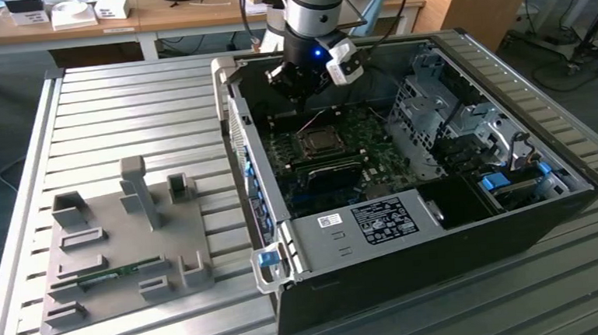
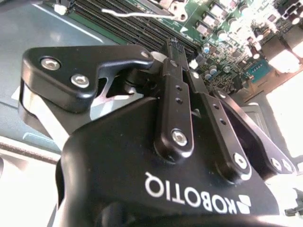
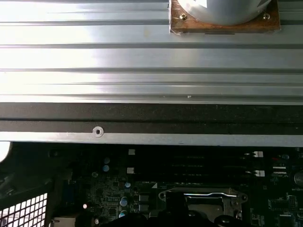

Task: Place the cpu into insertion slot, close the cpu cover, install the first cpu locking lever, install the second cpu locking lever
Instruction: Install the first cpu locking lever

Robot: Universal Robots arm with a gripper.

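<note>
Closest to you, in the second wrist view, is the gripper (image 2: 174, 47), closed together with nothing seen in its grip. From the exterior view you find it hanging inside the case (image 1: 419, 265), over the motherboard (image 1: 386, 143). It is near the case wall on the side of the wooden desks (image 1: 165, 20) and clear of the board below.

The slot (image 1: 321, 140) lies near the middle of the motherboard, close to the gripper but not touched by it. In the first wrist view the cover (image 3: 165, 195) seems to lie flat around the slot, and a thin bright lever (image 3: 208, 194) runs along one of its sides. You cannot tell whether the cpu sits under the cover's window.

Long black memory slots (image 1: 330, 165) run just beside the slot. A white-labelled box (image 1: 380, 218) sits at the case's end away from the desks.

The case stands on the slatted surface (image 1: 118, 101), toward the exterior view's right. A grey tray (image 1: 126, 232) rests well apart from it, toward the surface's corner at the exterior view's lower left.
</note>
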